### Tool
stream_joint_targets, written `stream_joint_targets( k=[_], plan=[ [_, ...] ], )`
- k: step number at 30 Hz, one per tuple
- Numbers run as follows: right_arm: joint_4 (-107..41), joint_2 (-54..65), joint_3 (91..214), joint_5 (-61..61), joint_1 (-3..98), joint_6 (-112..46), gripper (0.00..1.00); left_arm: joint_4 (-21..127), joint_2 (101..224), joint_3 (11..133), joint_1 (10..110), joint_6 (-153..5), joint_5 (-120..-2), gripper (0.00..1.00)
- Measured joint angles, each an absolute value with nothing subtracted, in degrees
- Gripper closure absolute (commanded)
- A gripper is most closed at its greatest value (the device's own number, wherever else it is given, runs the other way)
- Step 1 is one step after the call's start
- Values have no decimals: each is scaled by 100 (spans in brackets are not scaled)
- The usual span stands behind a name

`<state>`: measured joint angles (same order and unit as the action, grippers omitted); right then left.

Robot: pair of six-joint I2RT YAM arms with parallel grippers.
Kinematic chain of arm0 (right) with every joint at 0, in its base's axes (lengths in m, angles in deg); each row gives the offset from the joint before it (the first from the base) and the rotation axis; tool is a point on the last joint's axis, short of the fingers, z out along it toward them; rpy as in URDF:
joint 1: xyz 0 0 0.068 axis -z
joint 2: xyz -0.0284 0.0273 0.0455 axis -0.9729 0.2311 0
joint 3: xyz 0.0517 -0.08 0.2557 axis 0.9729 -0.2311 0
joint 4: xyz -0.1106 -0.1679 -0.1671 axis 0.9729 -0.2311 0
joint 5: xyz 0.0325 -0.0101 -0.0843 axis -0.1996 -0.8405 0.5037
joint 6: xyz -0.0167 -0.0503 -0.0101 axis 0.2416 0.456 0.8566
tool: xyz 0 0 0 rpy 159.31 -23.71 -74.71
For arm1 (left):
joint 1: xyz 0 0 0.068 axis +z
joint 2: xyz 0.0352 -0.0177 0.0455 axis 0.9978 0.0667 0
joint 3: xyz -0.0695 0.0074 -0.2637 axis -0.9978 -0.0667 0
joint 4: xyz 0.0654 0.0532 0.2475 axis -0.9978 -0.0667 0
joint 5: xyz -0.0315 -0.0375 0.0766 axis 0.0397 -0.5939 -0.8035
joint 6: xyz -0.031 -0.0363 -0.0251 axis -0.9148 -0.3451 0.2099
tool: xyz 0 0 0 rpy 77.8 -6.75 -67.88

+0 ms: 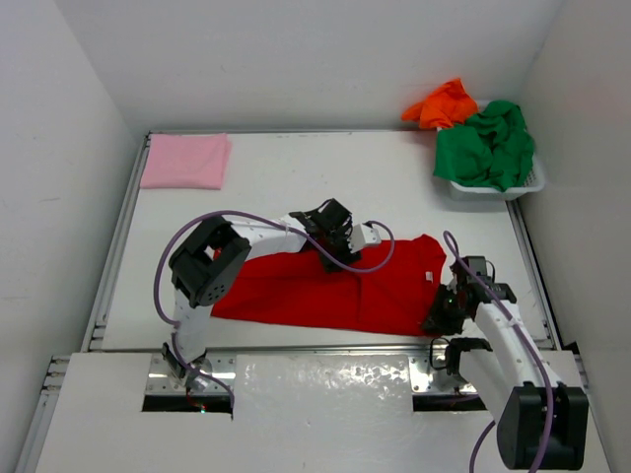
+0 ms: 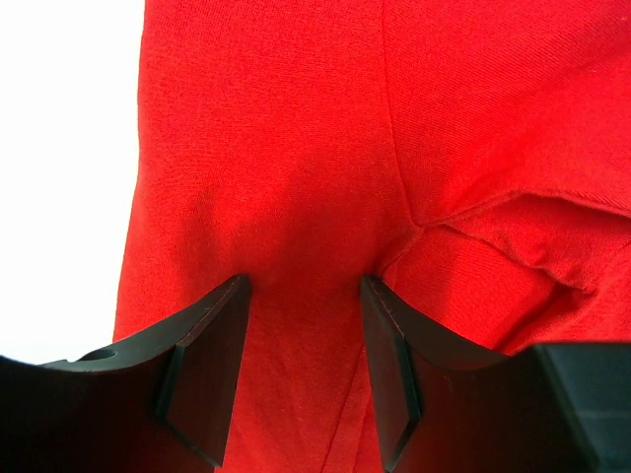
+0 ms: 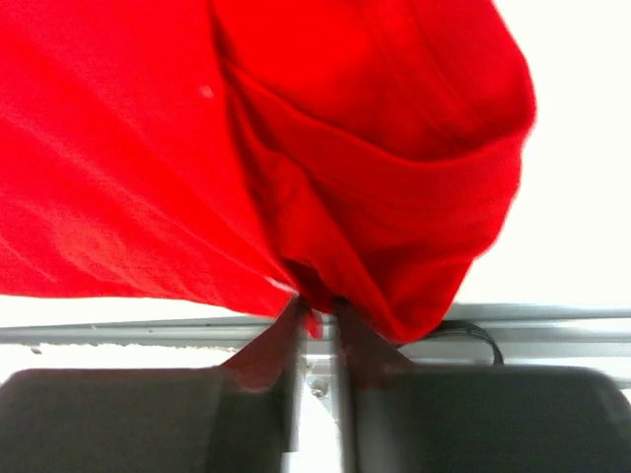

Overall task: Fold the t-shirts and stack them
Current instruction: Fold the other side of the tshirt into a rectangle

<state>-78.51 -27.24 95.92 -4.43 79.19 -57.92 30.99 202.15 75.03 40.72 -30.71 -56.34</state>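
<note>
A bright red t-shirt [image 1: 325, 286] lies spread across the middle of the table. My left gripper [image 1: 333, 248] rests on its far edge, open, its fingers [image 2: 212, 345] apart with flat red cloth [image 2: 296, 148] between them. My right gripper [image 1: 439, 317] is at the shirt's near right corner, its jaws nearly together [image 3: 317, 310] on a bunched fold of the red cloth [image 3: 375, 148], which is lifted near the table's front rail. A light pink t-shirt [image 1: 185, 161] lies folded at the far left. A green t-shirt [image 1: 488, 146] and an orange t-shirt [image 1: 444, 103] are heaped at the far right.
A white mesh basket [image 1: 493, 190] at the far right corner holds the green shirt, and the orange one hangs over its back. White walls enclose the table on three sides. A metal rail [image 3: 552, 320] runs along the front edge by my right gripper.
</note>
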Motion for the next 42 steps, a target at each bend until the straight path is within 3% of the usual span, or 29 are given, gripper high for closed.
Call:
stream_joint_targets(
  k=[3, 7, 8, 9, 12, 15, 19, 28, 42],
  plan=[
    [-7969, -2711, 9607, -377, 7921, -5774, 59, 3114, 20210, 7494, 4072, -3065, -5634, 53],
    [-8227, -2840, 9992, -226, 7919, -5711, 55, 3114, 20206, 7494, 4072, -3054, -5630, 53],
    [-8299, -2928, 10224, -152, 7919, -5676, 58, 3112, 20204, 7494, 4072, -3052, -5628, 53],
    [-8332, -3008, 10479, -102, 7919, -5630, 76, 3110, 20204, 7494, 4072, -3052, -5625, 53],
    [-8128, -3216, 11279, -58, 7916, -5547, 100, 3093, 20195, 7494, 4072, -3052, -5599, 53],
    [-7473, -3347, 11572, -255, 7862, -5718, 100, 3010, 20149, 7494, 4072, -3060, -5542, 53],
    [-6205, -3098, 11074, -626, 7359, -6301, 100, 2695, 19972, 7623, 4074, -3128, -5437, 53],
    [-3897, -1205, 10466, -871, 6428, -7162, 100, 2157, 18757, 7966, 4311, -3279, -5083, 52],
    [-2308, 576, 10326, -989, 5532, -7464, 100, 2247, 18263, 5969, 6811, -3281, -5302, 53]
  ],
)
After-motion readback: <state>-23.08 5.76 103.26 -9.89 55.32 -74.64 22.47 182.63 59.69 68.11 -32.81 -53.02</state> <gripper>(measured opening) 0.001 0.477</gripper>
